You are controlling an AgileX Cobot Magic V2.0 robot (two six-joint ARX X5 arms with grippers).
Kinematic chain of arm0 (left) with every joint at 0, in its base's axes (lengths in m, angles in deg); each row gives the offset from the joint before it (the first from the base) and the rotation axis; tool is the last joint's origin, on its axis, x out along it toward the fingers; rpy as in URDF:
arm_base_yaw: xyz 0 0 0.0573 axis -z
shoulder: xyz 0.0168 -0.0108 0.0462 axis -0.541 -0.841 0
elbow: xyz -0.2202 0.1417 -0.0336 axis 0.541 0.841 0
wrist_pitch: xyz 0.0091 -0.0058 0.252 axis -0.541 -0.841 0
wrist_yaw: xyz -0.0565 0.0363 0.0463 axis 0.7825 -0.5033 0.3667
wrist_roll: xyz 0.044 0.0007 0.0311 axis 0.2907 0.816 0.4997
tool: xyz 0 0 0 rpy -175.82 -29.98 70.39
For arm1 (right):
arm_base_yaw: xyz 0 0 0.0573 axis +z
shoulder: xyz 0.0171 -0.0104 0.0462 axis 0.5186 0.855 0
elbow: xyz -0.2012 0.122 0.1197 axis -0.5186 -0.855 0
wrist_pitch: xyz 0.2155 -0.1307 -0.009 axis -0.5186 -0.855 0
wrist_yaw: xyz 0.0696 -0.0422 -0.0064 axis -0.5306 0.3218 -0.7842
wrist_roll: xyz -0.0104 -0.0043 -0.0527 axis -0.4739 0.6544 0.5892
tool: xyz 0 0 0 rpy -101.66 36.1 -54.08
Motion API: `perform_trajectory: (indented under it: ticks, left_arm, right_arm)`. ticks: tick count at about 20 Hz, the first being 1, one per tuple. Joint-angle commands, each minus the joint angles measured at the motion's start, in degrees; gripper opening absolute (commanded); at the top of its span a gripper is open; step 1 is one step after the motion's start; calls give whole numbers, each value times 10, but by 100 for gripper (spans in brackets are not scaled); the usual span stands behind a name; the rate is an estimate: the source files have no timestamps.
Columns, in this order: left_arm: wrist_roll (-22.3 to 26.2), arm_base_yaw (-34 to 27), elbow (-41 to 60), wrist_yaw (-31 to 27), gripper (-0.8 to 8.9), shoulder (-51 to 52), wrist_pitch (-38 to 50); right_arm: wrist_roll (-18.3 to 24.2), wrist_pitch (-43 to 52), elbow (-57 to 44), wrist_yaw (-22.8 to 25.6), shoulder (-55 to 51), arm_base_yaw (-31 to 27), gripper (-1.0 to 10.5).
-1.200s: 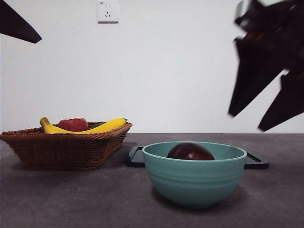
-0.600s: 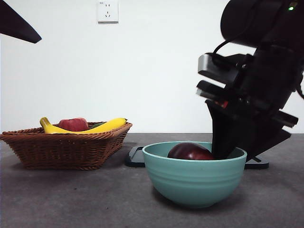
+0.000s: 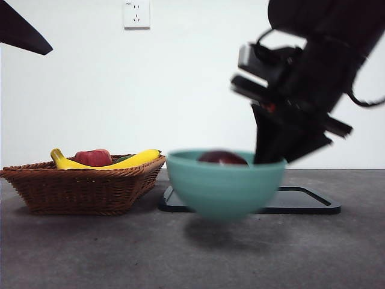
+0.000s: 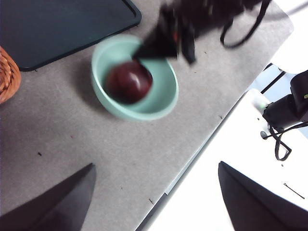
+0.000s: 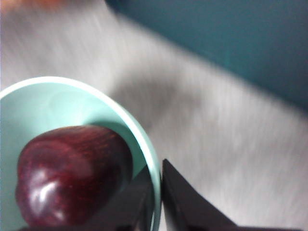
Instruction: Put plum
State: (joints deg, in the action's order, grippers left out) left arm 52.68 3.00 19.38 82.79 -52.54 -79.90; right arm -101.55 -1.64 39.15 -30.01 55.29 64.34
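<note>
While front view blurs, right hand (image 5: 156,199) pinches bowl (image 5: 155,168) rim beside plum (image 5: 72,173).

Grey table (image 3: 90,253): wicker basket (image 3: 84,186) at left, black tray (image 3: 301,201) behind; teal bowl (image 3: 224,183) lifted clear.

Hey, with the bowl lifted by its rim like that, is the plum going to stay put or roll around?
Likely to roll: the plum is round, glossy and loose in the smooth teal bowl. The right gripper pinches only one rim edge, so the bowl may tilt. Its deep walls should probably keep the plum inside.
</note>
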Motion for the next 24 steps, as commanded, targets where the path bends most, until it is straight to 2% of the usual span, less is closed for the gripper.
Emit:
perform_trajectory:
  ticks: [1,6,11,17,22,23,24]
  left_arm:
    - [0,3,-5,1,404,-2,6]
    - [1,3,-5,1,404,-2,6]
    - [1,3,-5,1,404,-2,5]
    - [1,3,-5,1,404,-2,6]
    - [0,3,-5,1,404,-2,6]
    - [0,3,-5,1,404,-2,5]
    - [0,3,-5,1,404,-2,5]
  right_arm:
    - [-8,2,39,19,2,-14,10]
    - [-3,-4,132,27,45,-82,10]
    - [11,-22,240,21,161,-127,10]
    - [12,-2,256,11,245,-140,10]
    - [12,0,256,7,261,-140,10]
    - [12,-6,256,7,261,-140,27]
    - [11,-9,256,7,261,-140,123]
